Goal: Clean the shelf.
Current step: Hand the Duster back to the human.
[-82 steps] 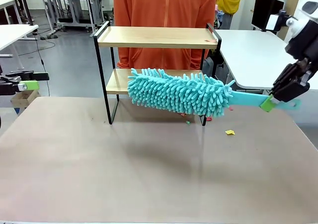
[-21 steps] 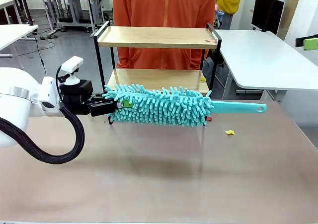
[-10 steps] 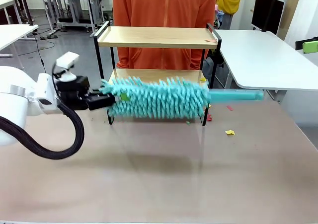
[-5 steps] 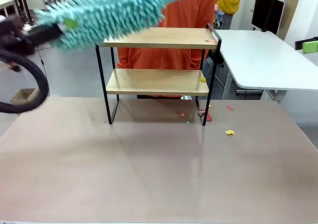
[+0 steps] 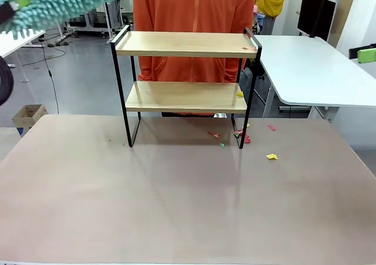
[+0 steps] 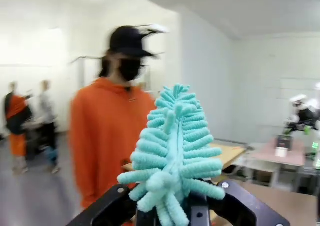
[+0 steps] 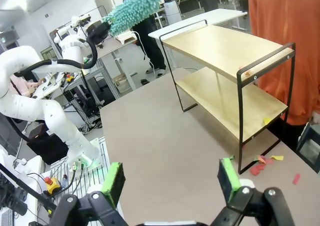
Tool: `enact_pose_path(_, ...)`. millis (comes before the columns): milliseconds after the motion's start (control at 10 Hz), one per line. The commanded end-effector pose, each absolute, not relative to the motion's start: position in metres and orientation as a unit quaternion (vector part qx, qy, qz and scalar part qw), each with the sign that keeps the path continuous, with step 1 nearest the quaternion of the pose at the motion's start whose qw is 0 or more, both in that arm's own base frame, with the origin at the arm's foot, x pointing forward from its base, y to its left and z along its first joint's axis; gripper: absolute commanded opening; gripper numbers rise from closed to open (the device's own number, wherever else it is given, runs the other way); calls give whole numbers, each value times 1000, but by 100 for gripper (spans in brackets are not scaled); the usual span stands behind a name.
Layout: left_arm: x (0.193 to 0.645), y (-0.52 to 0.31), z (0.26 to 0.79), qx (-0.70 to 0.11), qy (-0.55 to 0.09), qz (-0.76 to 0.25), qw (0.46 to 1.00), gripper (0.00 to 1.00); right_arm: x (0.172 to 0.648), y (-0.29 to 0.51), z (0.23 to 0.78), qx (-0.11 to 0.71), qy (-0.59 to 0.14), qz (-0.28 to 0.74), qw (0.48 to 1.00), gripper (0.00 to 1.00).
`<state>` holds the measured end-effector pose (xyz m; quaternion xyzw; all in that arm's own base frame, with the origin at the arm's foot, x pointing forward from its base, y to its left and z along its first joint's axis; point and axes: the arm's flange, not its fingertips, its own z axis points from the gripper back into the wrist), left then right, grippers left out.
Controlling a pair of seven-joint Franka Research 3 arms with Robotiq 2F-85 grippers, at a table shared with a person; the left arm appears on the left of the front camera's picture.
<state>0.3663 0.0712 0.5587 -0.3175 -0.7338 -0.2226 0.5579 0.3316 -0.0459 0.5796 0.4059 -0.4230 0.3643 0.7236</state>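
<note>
Left gripper [image 6: 170, 213] clenched on the turquoise chenille duster [image 5: 56, 0] at upper left; right gripper [image 7: 170, 178] spread wide, released, facing the shelf [image 5: 185, 71]

Wide bare table [image 5: 176, 206] in front of the shelf [image 5: 185, 80], open to a pincer from either side. Gap between the two boards open at the front, bounded left and right by the black frame posts. Person in orange [image 5: 194, 18] standing close behind the shelf, blocking the far side. Small paper scraps [image 5: 271, 156] scattered by the right legs. Teal duster [image 5: 56, 3] raised high at upper left, clear of the top board. Right pincer [image 7: 170, 178] spread wide, high at the far right.
</note>
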Motion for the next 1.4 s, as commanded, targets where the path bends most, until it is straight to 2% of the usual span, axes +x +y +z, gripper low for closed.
enact_pose_path(0, 356, 68, 559, -241, -749, -154, 598, 17, 333, -45, 582, 409, -435, 366, 714, 100)
enact_pose_path(200, 352, 75, 555, -149, -747, -117, 637, 17, 333, -45, 582, 409, -435, 366, 714, 100)
enact_pose_path(600, 349, 62, 526, -69, -724, -92, 680, 17, 333, -45, 582, 409, -435, 366, 714, 100)
enact_pose_path(1300, 340, 44, 443, -91, -675, -62, 730, 17, 333, -45, 582, 409, -435, 366, 714, 100)
